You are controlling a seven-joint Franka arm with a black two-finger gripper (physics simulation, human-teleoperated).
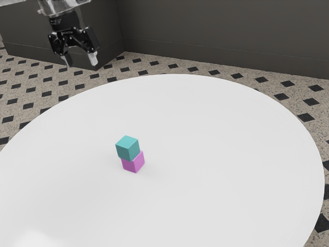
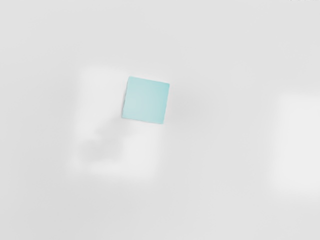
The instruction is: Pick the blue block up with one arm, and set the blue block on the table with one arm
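Extends arm (image 1: 60, 6) in from exterior view's upper left | hangs black gripper (image 1: 80, 61) downward, slightly tilted | keeps both pale-tipped fingers (image 1: 93, 58) parted, a gap between them

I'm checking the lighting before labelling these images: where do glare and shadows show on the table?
Exterior view: a bright glare spot on the white table toward the lower left, and a very faint shadow by the pink block. Wrist view: two brighter, soft-edged patches; the blue block overlaps one, which also holds a smudgy grey shadow.
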